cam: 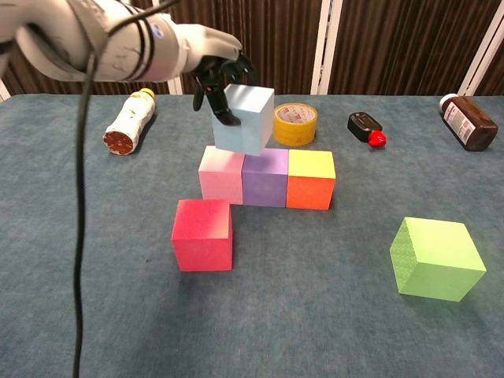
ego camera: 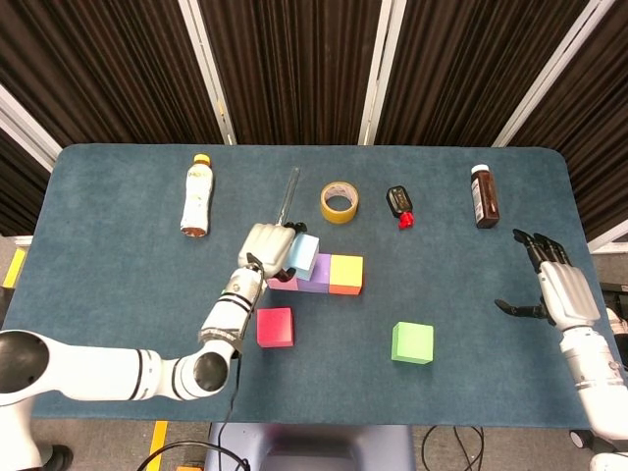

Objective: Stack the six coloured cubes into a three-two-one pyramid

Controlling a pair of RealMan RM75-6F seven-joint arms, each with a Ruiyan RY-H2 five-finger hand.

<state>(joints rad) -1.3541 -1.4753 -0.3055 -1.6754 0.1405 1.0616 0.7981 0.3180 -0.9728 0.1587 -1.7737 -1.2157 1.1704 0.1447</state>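
Pink (cam: 220, 174), purple (cam: 264, 176) and orange (cam: 311, 179) cubes form a row on the table. My left hand (cam: 217, 75) grips a light blue cube (cam: 244, 118), tilted, its lower edge touching or just above the top of the pink and purple cubes. In the head view the left hand (ego camera: 266, 249) covers the pink cube, with the blue cube (ego camera: 303, 255) over the pink and purple ones. A red cube (ego camera: 275, 327) lies in front of the row. A green cube (ego camera: 413, 342) sits to the right. My right hand (ego camera: 555, 286) hovers open at the table's right edge.
A drink bottle (ego camera: 197, 193) lies at the back left. A yellow tape roll (ego camera: 340, 201), a black-and-red small object (ego camera: 400, 204) and a brown bottle (ego camera: 483, 195) stand along the back. A thin clear rod (ego camera: 289, 195) lies behind the row.
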